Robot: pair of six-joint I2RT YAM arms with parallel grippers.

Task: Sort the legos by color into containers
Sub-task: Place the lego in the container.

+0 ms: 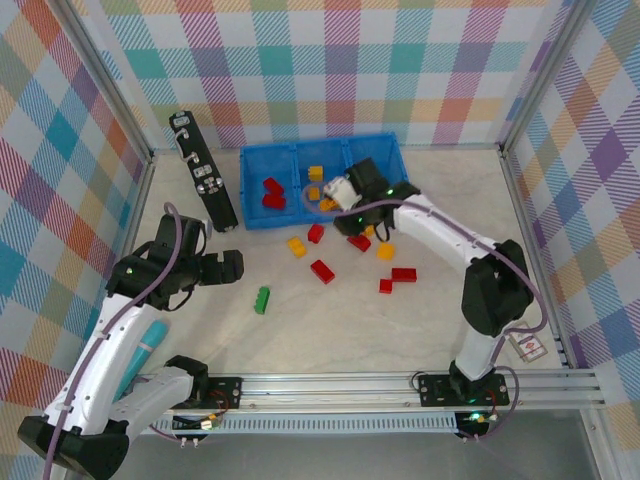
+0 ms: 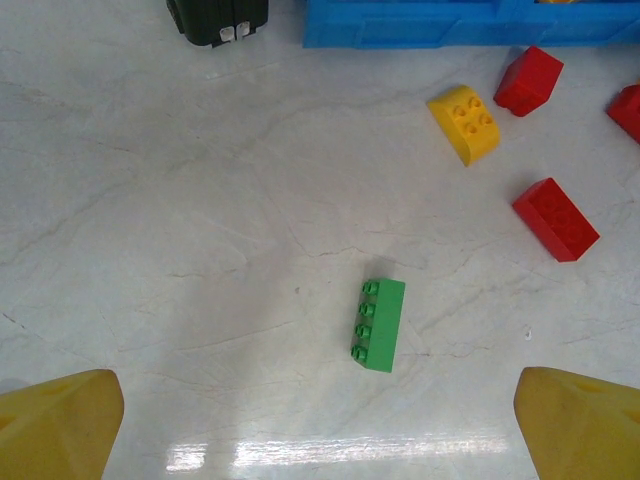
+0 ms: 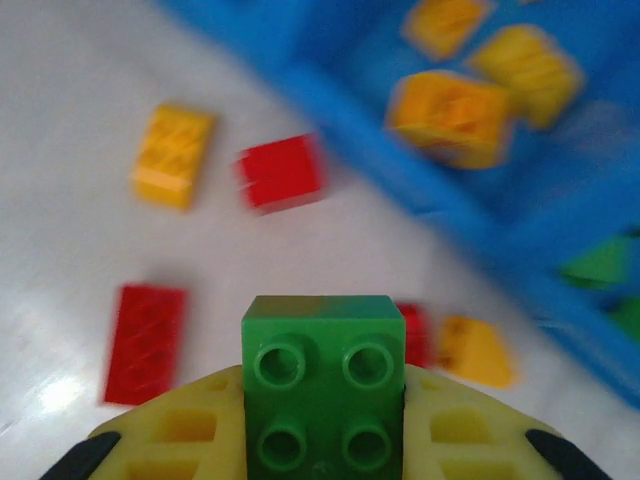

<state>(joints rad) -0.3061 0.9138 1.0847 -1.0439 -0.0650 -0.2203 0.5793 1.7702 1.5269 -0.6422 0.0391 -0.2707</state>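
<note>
My right gripper is shut on a square green lego, held above the table just in front of the blue bin; from above the right gripper hangs over the bin's front wall. The containers hold red legos on the left, yellow ones in the middle and green ones on the right. A long green lego lies ahead of my open, empty left gripper, which sits at the table's left.
Loose red bricks and yellow ones lie scattered in front of the bin. A black upright panel stands left of the bin. A teal pen-like tool lies by the left arm.
</note>
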